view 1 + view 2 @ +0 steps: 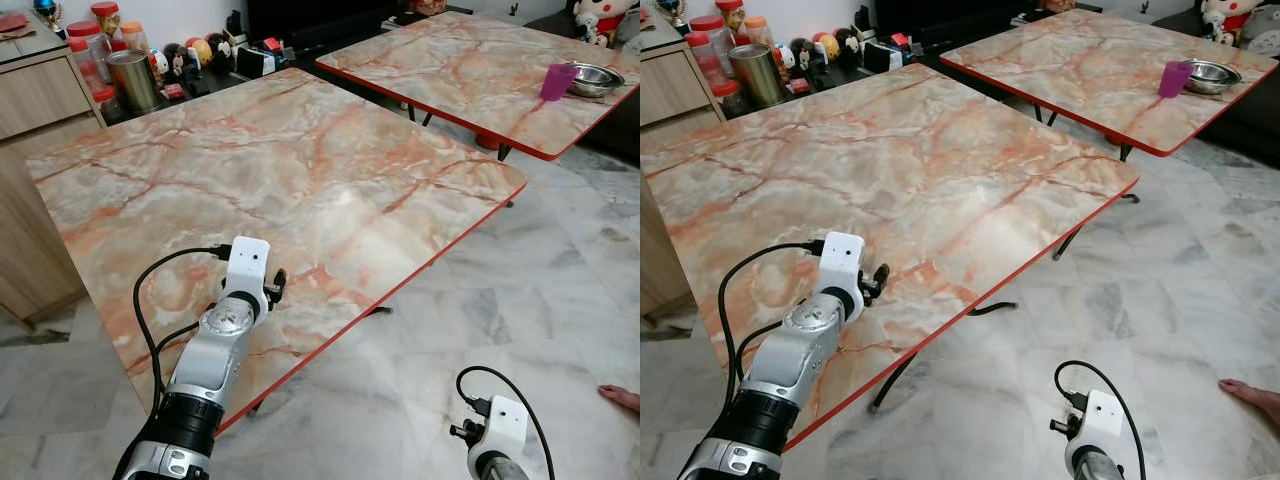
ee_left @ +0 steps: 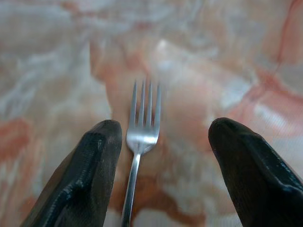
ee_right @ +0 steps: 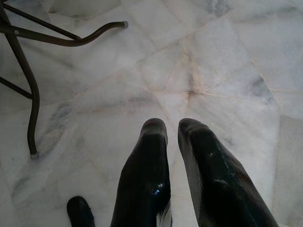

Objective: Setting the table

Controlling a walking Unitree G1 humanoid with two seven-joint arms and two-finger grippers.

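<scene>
Hanging idle at five o'clock, right gripper (image 3: pixel 173 130) nearly closed above marble floor (image 3: pixel 227 61). Hovering at seven o'clock over near table (image 1: pixel 300 160), left gripper (image 2: pixel 163 137) spread wide, fork (image 2: pixel 140 142) lying between fingers. Standing at one o'clock on far table (image 1: pixel 450 70), purple cup (image 1: pixel 557 82) beside steel bowl (image 1: pixel 595 78).

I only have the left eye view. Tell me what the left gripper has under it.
Observer: A fork lies on the near table, between the open fingers of the left gripper, tines pointing away.
Operator: Say whether it is gripped.
Observer: No. Neither finger touches the fork; there is a gap on each side.
Operator: Report the right gripper.
Observer: The right gripper hangs over the marble floor, fingers almost together, holding nothing.
Operator: Name what is beside it.
Observer: The table's dark metal leg and curved foot.
</scene>
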